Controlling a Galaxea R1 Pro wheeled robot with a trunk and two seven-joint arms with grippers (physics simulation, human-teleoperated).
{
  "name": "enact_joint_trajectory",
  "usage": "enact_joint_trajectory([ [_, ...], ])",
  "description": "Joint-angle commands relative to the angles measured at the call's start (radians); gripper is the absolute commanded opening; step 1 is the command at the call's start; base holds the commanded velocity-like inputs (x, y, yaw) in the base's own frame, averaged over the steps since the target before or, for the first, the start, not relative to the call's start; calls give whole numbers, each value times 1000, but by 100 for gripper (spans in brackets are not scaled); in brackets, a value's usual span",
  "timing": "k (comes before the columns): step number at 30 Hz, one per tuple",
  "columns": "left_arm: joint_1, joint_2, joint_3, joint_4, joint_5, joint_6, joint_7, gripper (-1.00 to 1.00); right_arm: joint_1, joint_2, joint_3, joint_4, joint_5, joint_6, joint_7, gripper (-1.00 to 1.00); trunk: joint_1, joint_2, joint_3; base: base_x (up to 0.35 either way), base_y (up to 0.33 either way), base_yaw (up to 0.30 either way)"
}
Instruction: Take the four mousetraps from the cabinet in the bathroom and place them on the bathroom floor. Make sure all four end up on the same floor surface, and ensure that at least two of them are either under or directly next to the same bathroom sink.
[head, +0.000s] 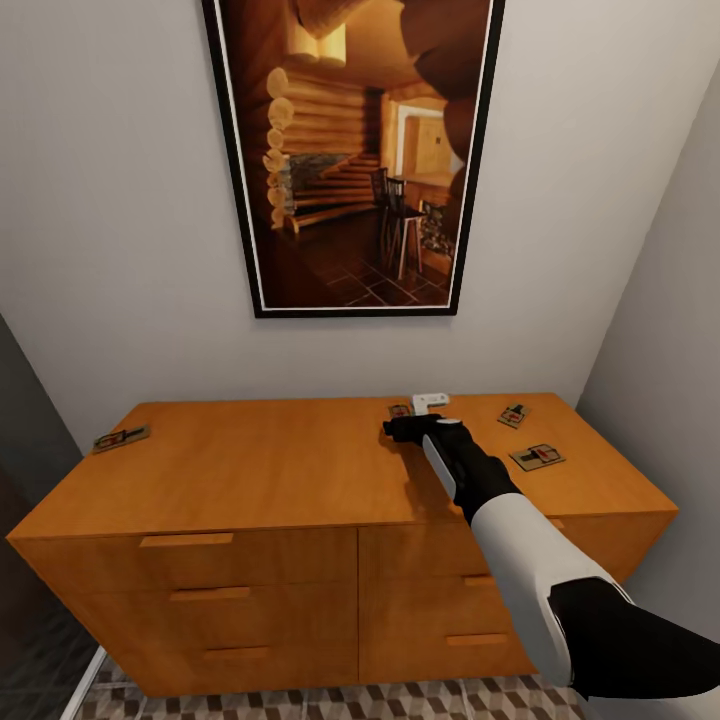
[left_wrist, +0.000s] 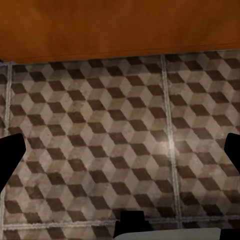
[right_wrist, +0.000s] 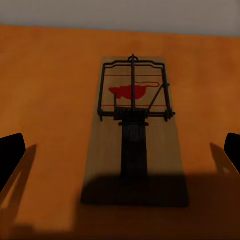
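On top of the low orange-brown cabinet (head: 300, 470) against the white wall, four mousetraps lie scattered, none of them on the floor. One mousetrap (head: 121, 438) sits alone at the far left edge of the top, its long axis running roughly along the cabinet's length and slightly skewed. Two more lie toward the right end: one (head: 513, 415) near the back, turned on a diagonal, and another (head: 537, 457) nearer the front, also angled, the two close together but apart. The fourth mousetrap (head: 400, 410) is near the back wall just beside a small white object (head: 430, 401), and the right hand (head: 400, 429) hangs over the cabinet top right at it. In the right wrist view this mousetrap (right_wrist: 134, 145) lies flat on the wood with its long axis pointing straight away along the fingers, the wire bar and red mark at the far end toward the wall and the dark spring arm running down the middle; the two dark fingertips (right_wrist: 11, 155) stand wide apart on either side of it, well clear, so the right hand is released and grasps nothing. A shadow falls across the near end of the plate. The left hand (left_wrist: 120, 155) is likewise spread, its fingertips at the picture's edges, looking at the cube-patterned bathroom floor (left_wrist: 115, 135) with the cabinet's wooden front beyond. Above the cabinet hangs a black-framed picture (head: 350, 150) of a log cabin interior.
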Motion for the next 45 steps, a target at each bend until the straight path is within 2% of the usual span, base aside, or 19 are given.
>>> enact_joint_trajectory([
  [1, 0, 0, 0, 0, 0, -2, 0, 100, 0, 0, 2, -1, 1, 5, 1, 100, 0, 0, -1, 0, 0, 0],
  [25, 0, 0, -1, 0, 1, -2, 0, 100, 0, -1, 2, 10, -1, 2, 2, 100, 0, 0, -1, 0, 0, 0],
  [35, 0, 0, 0, 8, 0, -2, 0, 100, 0, -1, 0, 104, -1, -80, 20, 100, 0, 0, -1, 0, 0, 0],
  [45, 0, 0, 0, 9, 0, -2, 0, 100, 0, -3, 0, 122, -1, -98, 27, 100, 0, 0, -1, 0, 0, 0],
])
